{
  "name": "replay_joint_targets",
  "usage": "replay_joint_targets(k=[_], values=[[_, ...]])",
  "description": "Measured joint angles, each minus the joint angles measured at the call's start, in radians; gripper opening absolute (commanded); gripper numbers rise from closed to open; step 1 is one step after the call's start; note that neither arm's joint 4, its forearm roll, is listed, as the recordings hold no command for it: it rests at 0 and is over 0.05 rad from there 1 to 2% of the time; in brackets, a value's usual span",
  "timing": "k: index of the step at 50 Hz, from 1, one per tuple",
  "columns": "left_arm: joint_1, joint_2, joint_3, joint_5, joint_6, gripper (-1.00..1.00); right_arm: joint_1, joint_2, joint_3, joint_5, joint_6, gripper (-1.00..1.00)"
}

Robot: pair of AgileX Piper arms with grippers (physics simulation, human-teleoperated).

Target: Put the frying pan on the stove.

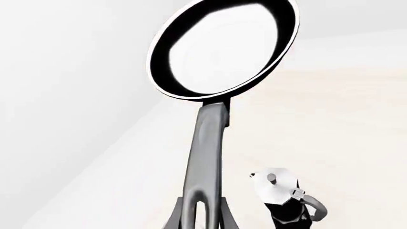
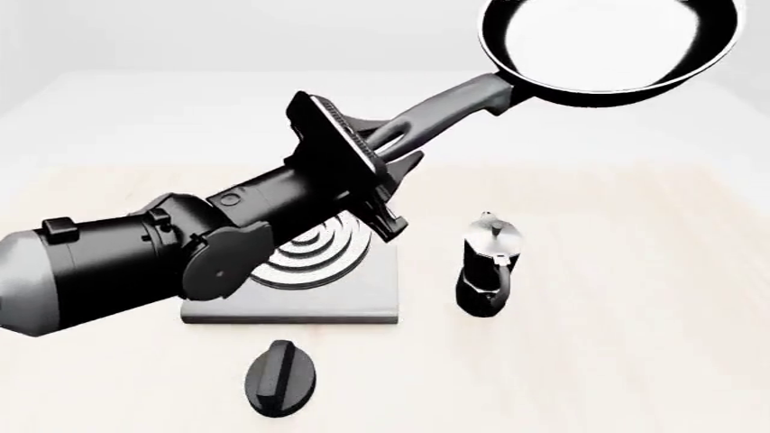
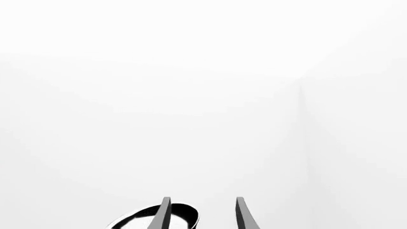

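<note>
The frying pan (image 2: 608, 41) is held high in the air at the upper right of the front view, black with a glossy pale inside, tilted. Its long grey handle (image 2: 452, 104) runs down into my left gripper (image 2: 385, 149), which is shut on the handle's end. The left wrist view shows the pan (image 1: 222, 47) beyond that gripper (image 1: 202, 217). The stove (image 2: 349, 293), a grey slab with silver rings, lies on the table below my left arm, partly hidden by it. My right gripper (image 3: 202, 199) is open with nothing between its fingers; part of the pan (image 3: 184, 212) shows behind it.
A black-and-silver moka pot (image 2: 488, 266) stands just right of the stove, also in the left wrist view (image 1: 283, 191). A small black oval knob (image 2: 280, 377) lies on the table in front of the stove. The right arm is outside the front view.
</note>
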Motion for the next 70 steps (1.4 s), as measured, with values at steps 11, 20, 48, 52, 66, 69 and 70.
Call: replay_joint_targets(k=[11,20,48,52,66,69,70], values=[[0.063,-0.079,0.086,-0.008,-0.003,-1.0,-0.001,0.0,-0.004,0.003,0.002,1.0],[0.107,-0.145,0.156,-0.006,-0.006,-1.0,0.0,0.0,-0.004,0.002,0.002,1.0],[0.212,-0.365,0.388,0.049,-0.037,-1.0,0.0,0.0,-0.012,0.007,0.005,1.0],[0.234,-0.398,0.417,0.062,-0.04,-1.0,-0.001,0.0,-0.014,0.009,0.006,1.0],[0.308,-0.517,0.51,0.122,-0.05,-1.0,-0.005,0.0,-0.021,0.014,0.012,1.0],[0.321,-0.548,0.528,0.144,-0.05,-1.0,-0.005,0.0,-0.022,0.014,0.013,1.0],[0.325,-0.558,0.533,0.152,-0.049,-1.0,-0.005,0.0,-0.023,0.015,0.013,1.0]])
